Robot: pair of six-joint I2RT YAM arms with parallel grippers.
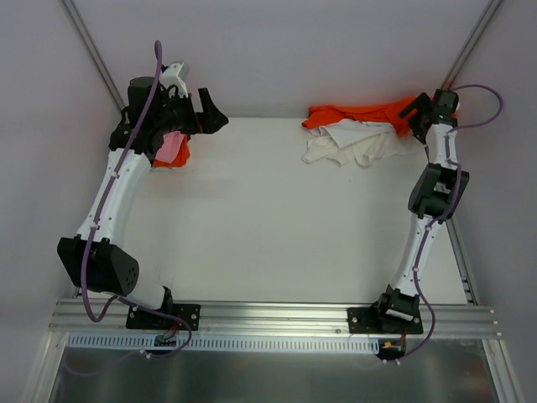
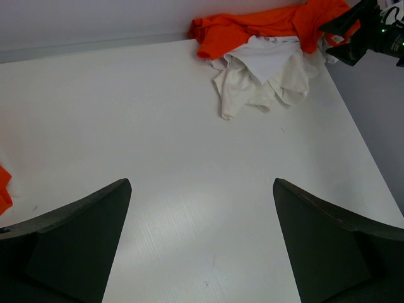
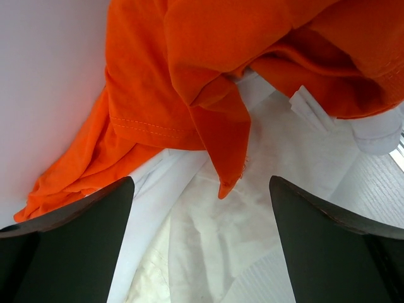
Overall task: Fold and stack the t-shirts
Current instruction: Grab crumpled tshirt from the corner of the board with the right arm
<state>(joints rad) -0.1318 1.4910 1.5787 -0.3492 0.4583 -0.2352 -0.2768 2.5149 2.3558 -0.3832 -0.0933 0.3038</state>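
Observation:
A crumpled orange t-shirt point(image 1: 357, 113) lies on a crumpled white t-shirt point(image 1: 352, 144) at the table's far right; both show in the left wrist view point(image 2: 252, 28) point(image 2: 262, 79). My right gripper point(image 1: 417, 113) is open just above this heap, with orange cloth point(image 3: 202, 82) and white cloth point(image 3: 214, 240) between its fingers, not gripped. A pink t-shirt point(image 1: 171, 148) on another orange one point(image 1: 181, 156) lies at the far left, partly hidden under my left arm. My left gripper point(image 1: 211, 113) is open and empty above bare table point(image 2: 189, 208).
The white table point(image 1: 268, 227) ends at grey walls at the back and sides. An aluminium rail point(image 1: 277, 315) with the arm bases runs along the near edge. An orange scrap point(image 2: 4, 189) shows at the left wrist view's left edge.

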